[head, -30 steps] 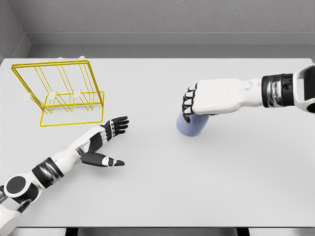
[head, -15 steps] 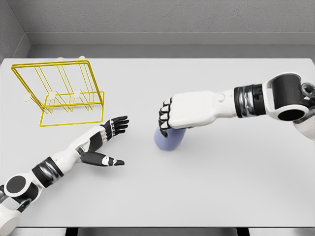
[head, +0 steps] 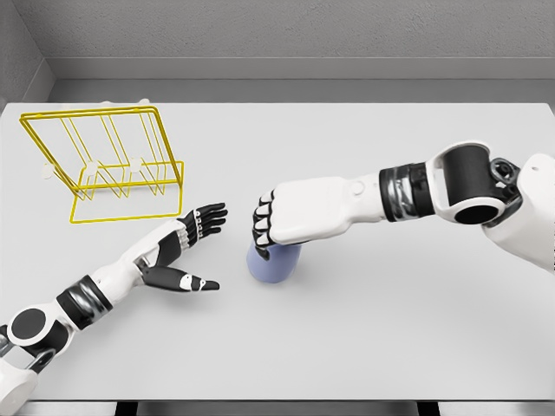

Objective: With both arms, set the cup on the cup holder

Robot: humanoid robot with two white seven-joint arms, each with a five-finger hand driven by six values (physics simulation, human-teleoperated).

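Two arms in the head view: the right robot hand [head: 276, 224] is clamped over a pale lavender cylindrical cup [head: 273, 263], hiding its rim and upper half. That cup sits near the middle of the plain white tabletop [head: 364, 329], well apart from the yellow wire cup holder [head: 108, 165] at the far left. Left robot hand [head: 186, 247] lies between them, fingers spread, holding nothing. Grey walls behind; right shoulder cut off at frame edge.

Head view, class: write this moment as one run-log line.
right hand: shut on cup, above table | left hand: open, waiting left of cup | cup holder: far left, empty | phase: handover pending
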